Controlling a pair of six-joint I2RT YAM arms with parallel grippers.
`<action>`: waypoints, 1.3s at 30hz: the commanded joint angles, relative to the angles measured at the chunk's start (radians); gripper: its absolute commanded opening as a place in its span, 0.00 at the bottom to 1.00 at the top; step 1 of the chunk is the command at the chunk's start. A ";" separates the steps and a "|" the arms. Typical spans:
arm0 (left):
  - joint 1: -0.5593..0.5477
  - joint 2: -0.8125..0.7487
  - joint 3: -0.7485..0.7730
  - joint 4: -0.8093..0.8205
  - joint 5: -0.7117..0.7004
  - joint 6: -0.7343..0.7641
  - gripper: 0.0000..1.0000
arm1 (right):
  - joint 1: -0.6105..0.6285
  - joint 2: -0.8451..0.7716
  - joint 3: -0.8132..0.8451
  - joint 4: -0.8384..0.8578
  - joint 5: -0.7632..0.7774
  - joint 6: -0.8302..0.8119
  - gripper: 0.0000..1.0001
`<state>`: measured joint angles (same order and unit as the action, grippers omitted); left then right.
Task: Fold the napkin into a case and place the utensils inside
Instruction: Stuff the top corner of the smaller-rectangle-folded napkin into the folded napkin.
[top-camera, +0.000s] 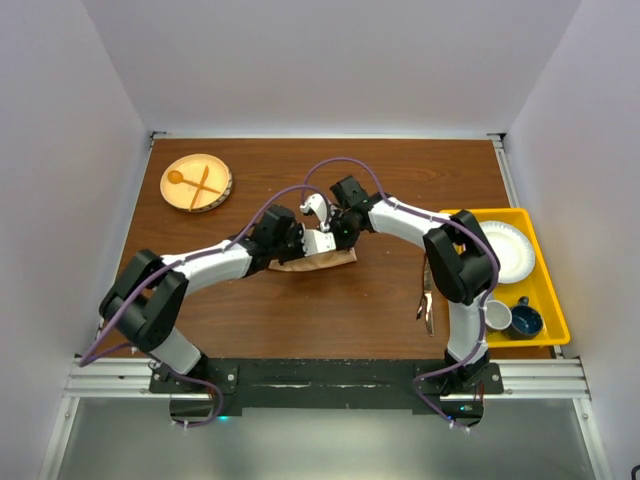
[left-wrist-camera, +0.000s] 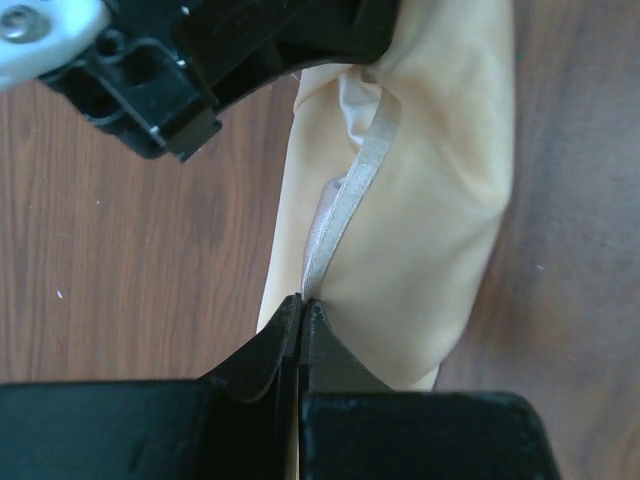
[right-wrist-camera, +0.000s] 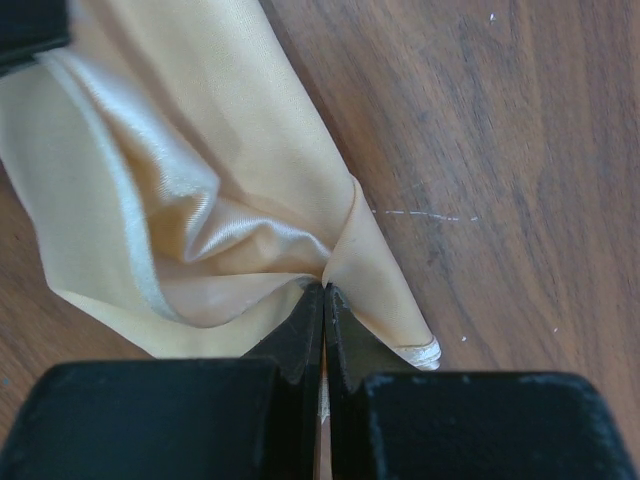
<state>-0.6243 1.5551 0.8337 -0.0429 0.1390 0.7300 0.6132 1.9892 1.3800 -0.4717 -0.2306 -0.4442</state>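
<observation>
Napkin (left-wrist-camera: 430, 250): thin, limp, slippery satin. Your left end effector (left-wrist-camera: 302, 305) and right end effector (right-wrist-camera: 323, 290) each pinch a fold; hold near hems.

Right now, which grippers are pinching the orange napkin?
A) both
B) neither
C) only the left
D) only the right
A: the left gripper is shut on a hem of the napkin, and the right gripper is shut on a fold of it.
</observation>
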 joint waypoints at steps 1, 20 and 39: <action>-0.003 0.059 0.008 0.136 -0.027 0.075 0.00 | -0.001 0.049 0.007 -0.059 -0.009 -0.018 0.00; 0.006 0.157 -0.053 0.126 -0.033 0.105 0.00 | -0.018 -0.018 0.140 -0.177 -0.081 0.076 0.00; 0.006 0.145 -0.067 0.113 -0.018 0.092 0.00 | -0.015 -0.084 0.090 -0.139 0.045 0.122 0.59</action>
<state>-0.6228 1.6867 0.7933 0.0967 0.1001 0.8299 0.5758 1.9224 1.5074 -0.6464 -0.2596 -0.3141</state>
